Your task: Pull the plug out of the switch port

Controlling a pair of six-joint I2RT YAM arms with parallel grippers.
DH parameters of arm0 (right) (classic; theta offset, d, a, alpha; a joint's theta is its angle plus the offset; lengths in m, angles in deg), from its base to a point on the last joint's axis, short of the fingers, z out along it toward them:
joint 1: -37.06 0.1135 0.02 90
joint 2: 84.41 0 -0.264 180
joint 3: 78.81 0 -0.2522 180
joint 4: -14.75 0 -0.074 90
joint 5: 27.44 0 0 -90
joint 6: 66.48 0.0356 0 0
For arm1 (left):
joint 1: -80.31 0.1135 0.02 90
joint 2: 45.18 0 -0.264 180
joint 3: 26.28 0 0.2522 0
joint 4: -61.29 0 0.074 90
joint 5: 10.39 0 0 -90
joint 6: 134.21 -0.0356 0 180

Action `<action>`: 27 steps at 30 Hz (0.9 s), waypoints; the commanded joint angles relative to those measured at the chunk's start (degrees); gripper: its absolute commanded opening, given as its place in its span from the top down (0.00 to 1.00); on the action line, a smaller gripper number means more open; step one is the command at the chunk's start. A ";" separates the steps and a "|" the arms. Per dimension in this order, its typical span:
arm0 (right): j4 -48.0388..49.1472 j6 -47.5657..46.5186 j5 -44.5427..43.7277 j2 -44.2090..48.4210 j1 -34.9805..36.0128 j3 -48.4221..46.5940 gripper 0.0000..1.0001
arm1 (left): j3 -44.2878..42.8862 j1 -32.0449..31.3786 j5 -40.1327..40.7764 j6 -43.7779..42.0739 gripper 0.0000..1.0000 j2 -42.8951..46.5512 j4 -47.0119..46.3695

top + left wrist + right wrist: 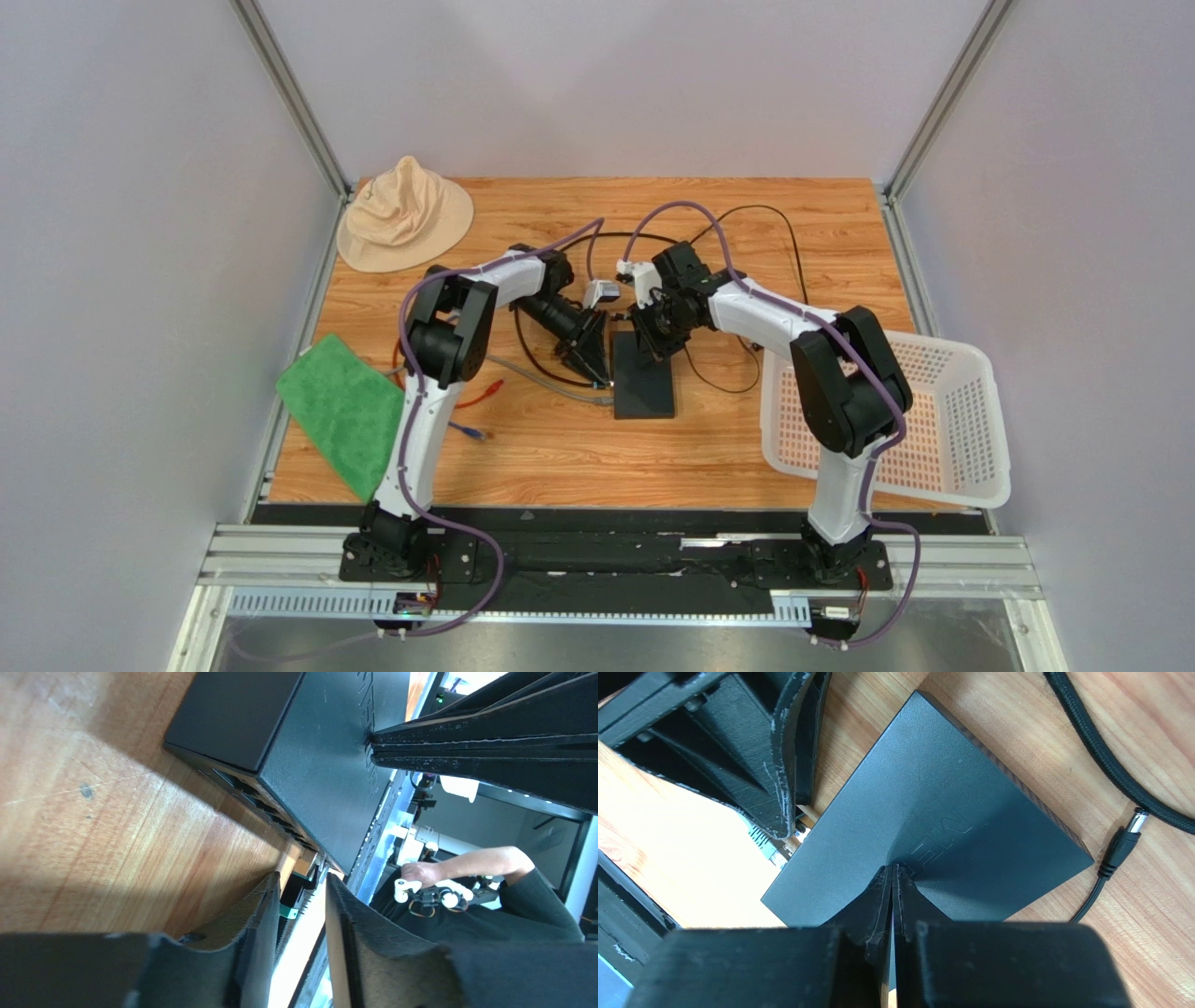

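Observation:
The switch is a flat matte-black box lying mid-table, seen close in the right wrist view. My right gripper is shut, its tips pressed onto the switch's top. My left gripper stands open at the switch's socket edge, and its own view shows a plug between the fingers. In the right wrist view the plug, clear with a ribbed grey boot, sits just under the left gripper's fingertips beside the switch's edge. Whether it is still in a socket I cannot tell.
A grey cable trails left from the switch. A black power cord's barrel plug lies loose at the switch's other side. A beige hat sits far left, a green cloth at the left edge, a white basket at the right.

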State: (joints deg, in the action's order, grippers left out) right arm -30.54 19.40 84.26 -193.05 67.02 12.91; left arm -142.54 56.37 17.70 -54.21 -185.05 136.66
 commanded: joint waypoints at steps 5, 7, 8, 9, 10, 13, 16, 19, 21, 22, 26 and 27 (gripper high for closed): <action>-3.80 -1.07 -2.01 -0.08 0.37 3.06 0.95 | -0.42 -0.49 -0.93 -1.52 0.57 -0.84 -1.14; -3.45 -0.98 -1.92 -0.08 0.37 3.15 0.95 | 0.10 -0.93 -0.24 -1.69 0.57 -1.02 -0.96; -3.45 -0.72 -1.92 -0.08 0.37 3.15 0.95 | 0.19 -1.19 0.64 -1.69 0.57 -1.10 -0.87; -3.54 -0.45 -1.92 0.01 0.37 3.24 0.95 | 0.28 -1.45 2.22 -1.60 0.57 -0.93 -0.87; -3.28 -0.19 -1.92 0.09 0.37 3.15 0.96 | 0.89 -1.80 2.93 -1.34 0.57 -0.84 -1.05; -3.01 0.60 -1.83 0.18 0.37 3.42 0.96 | 2.21 -1.90 6.88 0.94 0.59 -0.23 -2.80; -2.58 1.13 -2.00 0.18 0.45 4.03 0.96 | 2.92 -1.90 10.05 0.77 0.59 0.30 -3.07; -2.14 1.57 -2.53 0.36 0.46 4.74 0.96 | 3.44 -1.90 11.72 1.03 0.66 0.39 -3.50; -1.87 1.66 -2.71 0.45 0.46 4.74 0.96 | 3.62 -1.90 12.60 1.91 0.76 0.39 -3.77; -1.87 1.75 -2.71 0.45 0.46 4.65 0.96 | 3.80 -1.98 13.47 2.26 0.80 0.39 -4.03; -2.22 1.31 -2.88 0.62 0.54 4.38 0.96 | 3.97 -1.90 13.92 2.53 1.00 0.57 -4.04; -2.31 1.05 -2.54 0.71 0.46 4.73 0.96 | 3.97 -1.98 13.14 2.09 1.00 0.65 -3.86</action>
State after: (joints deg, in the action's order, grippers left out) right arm -28.74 21.17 84.34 -191.74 67.06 15.19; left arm -140.60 55.32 19.44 -50.52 -183.98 135.06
